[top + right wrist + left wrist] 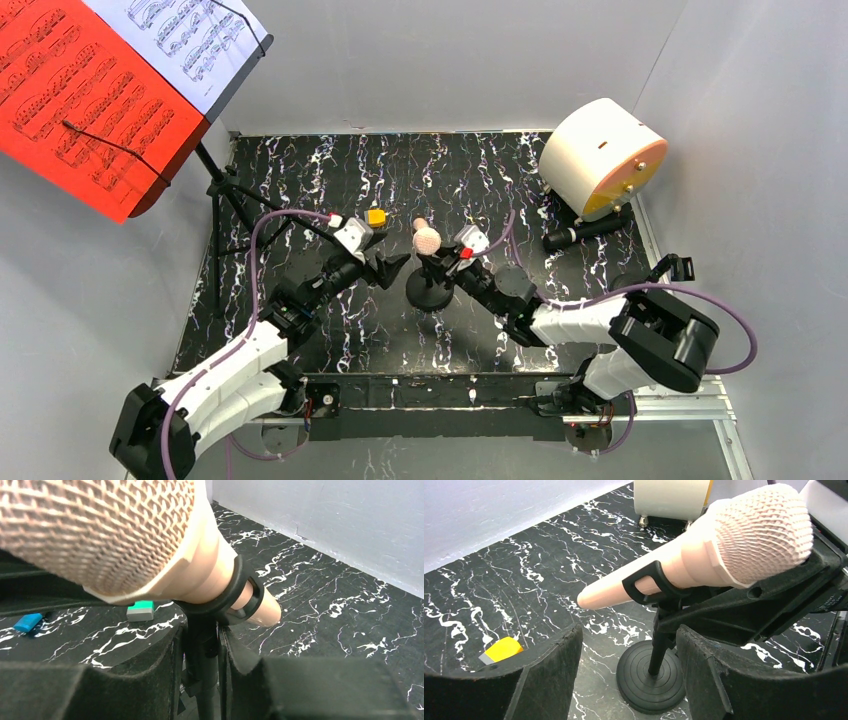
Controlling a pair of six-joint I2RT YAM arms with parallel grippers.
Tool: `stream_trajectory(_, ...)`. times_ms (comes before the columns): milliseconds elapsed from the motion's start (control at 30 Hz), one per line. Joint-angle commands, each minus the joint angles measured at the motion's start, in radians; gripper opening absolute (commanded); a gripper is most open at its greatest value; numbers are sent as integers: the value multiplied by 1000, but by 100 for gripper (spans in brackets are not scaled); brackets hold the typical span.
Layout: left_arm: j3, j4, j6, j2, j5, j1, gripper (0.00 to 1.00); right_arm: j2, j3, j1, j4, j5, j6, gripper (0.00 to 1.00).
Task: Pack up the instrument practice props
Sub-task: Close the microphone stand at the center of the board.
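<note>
1. Sitting tilted in its clip (649, 582), the beige mic (724, 550) is at the middle of the table, on top of an upright pole (657, 645) with a round base (651, 680).
2. Its long axis slopes: the mesh head is high and on the right arm's side, and the thin tail points down and away toward the far left.
3. The right gripper (200, 650) is closed on the pole just under the clip, one pad pressed to each side.
4. The left gripper (629, 640) stands wide open and holds nothing. The mic lies ahead of its pads and above them, crossing their gap at an angle.
5. Both arms are just beside the mic. Only the left is free, so pulling the mic from the clip looks like its job, with the pads needing to rise and turn across the body.
6. Counted: two mics, the beige one and a black mic (585, 232) lying flat near the cylinder (600, 160); one pole that I can make out; one rack (215, 180) at the far left; two sheets on it, one red sheet (80, 100) and one white sheet (190, 30).
</note>
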Motion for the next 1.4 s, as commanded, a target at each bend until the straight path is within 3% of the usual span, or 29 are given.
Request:
stream_trajectory(0, 14, 71, -48, 29, 48, -3, 68, -77, -7, 3, -67, -82, 8, 42)
stream_trajectory(133, 10, 97, -73, 48, 59, -3, 69, -186, 18, 3, -219, -99, 10, 61)
stream_trajectory(367, -3, 149, -106, 61, 80, -3, 70, -409, 49, 3, -533, -103, 71, 75)
stream_trajectory(733, -3, 96, -102, 44, 30, -38, 70, -705, 232, 4, -1048, 39, 183, 90)
stream_trajectory(833, 14, 43, -108, 67, -26, -65, 71, -678, 345, 4, -1162, 43, 218, 92)
stream_trajectory(1100, 37, 20, -155, 125, -72, -102, 71, -407, 697, 3, -1452, 108, 257, 94)
stream_trajectory(1367, 24, 89, -210, 155, -67, -117, 70, -313, 728, -31, -1469, 31, 270, 91)
